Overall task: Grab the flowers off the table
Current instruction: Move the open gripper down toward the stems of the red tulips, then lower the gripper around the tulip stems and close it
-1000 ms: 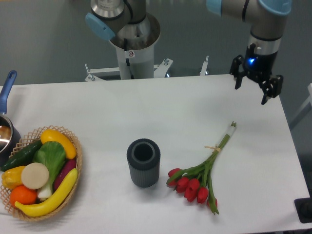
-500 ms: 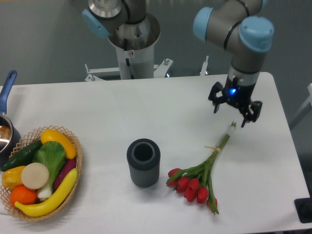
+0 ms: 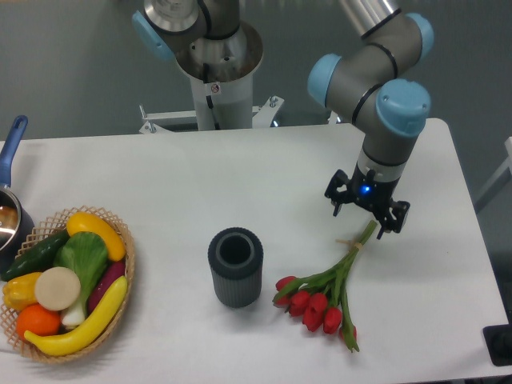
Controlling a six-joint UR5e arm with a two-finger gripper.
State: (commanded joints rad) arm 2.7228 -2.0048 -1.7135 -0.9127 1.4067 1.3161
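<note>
- Overhead, the gripper point(image 3: 366, 214) hangs with its two fingers spread wide and nothing between them, a blue light glowing on its body.
- Its fingertips sit just above the upper end of the stems, where the bunch's cut ends point up and to the right; they do not touch the stems.
- Lying flat on the white desk point(image 3: 240, 184), the flowers point(image 3: 328, 286) have their red heads clustered at the lower left and their green stems running up toward the gripper, with a tan band around the stems near the top.
- Left of the red heads, a dark ribbed cylinder point(image 3: 235, 267) stands upright with its mouth open, near the flowers but apart from them.
- At the far left edge, a wicker basket point(image 3: 120, 240) holds colourful fruit and vegetables, and a pot with a blue handle point(image 3: 12, 144) is partly cut off beside it.
</note>
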